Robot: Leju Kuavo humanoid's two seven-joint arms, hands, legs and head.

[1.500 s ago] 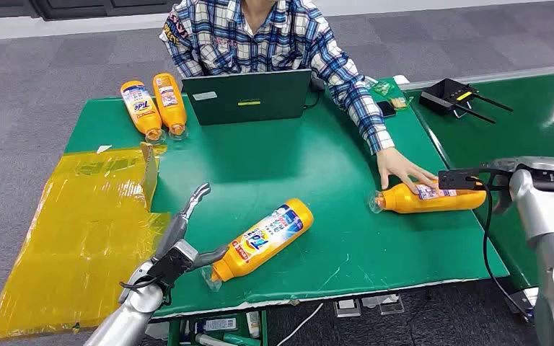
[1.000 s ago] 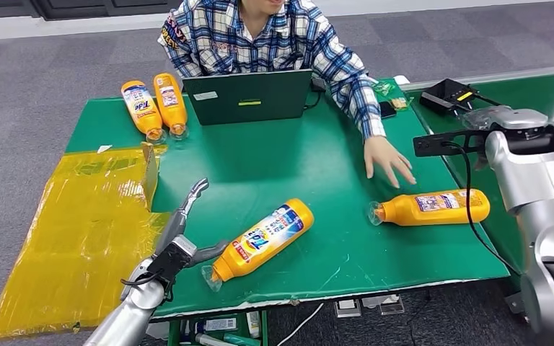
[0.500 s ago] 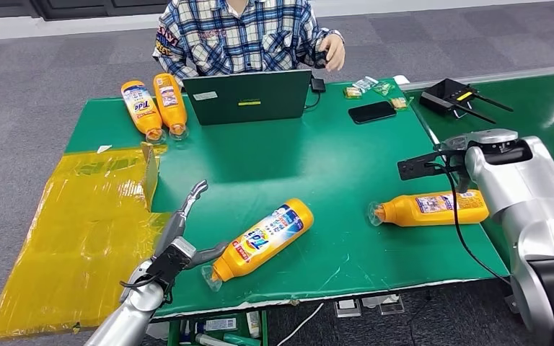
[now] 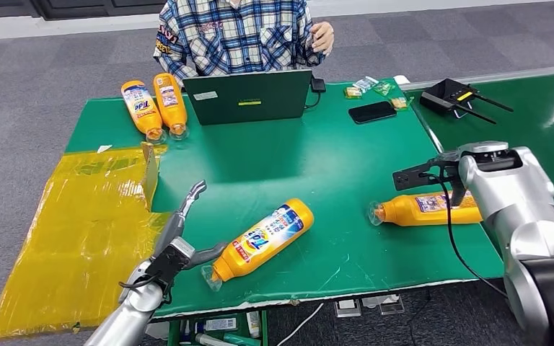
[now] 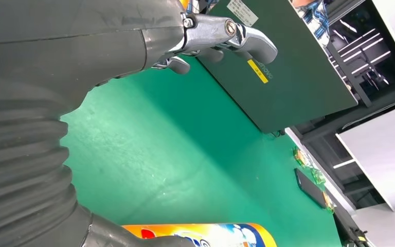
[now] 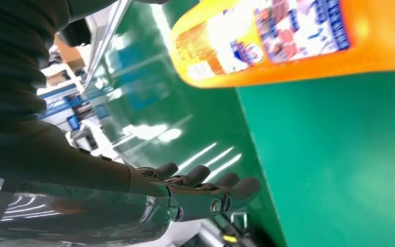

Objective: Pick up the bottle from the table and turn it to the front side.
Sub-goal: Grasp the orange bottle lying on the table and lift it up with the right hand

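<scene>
Risk: round bottle (image 4: 433, 207) on green table (image 4: 317, 166) may roll toward the right edge if nudged off-centre | Position: back label up, lying just beside right hand (image 6: 195, 190), not touching | Right fingers (image 6: 236, 186) straight, apart, empty | Left hand (image 4: 177, 249) open, holding nothing, beside second bottle (image 4: 263, 238)

The person's hand (image 4: 322, 34) has left the bottle (image 4: 427, 207); the right arm (image 4: 508, 191) has apparently lowered beside it.
</scene>
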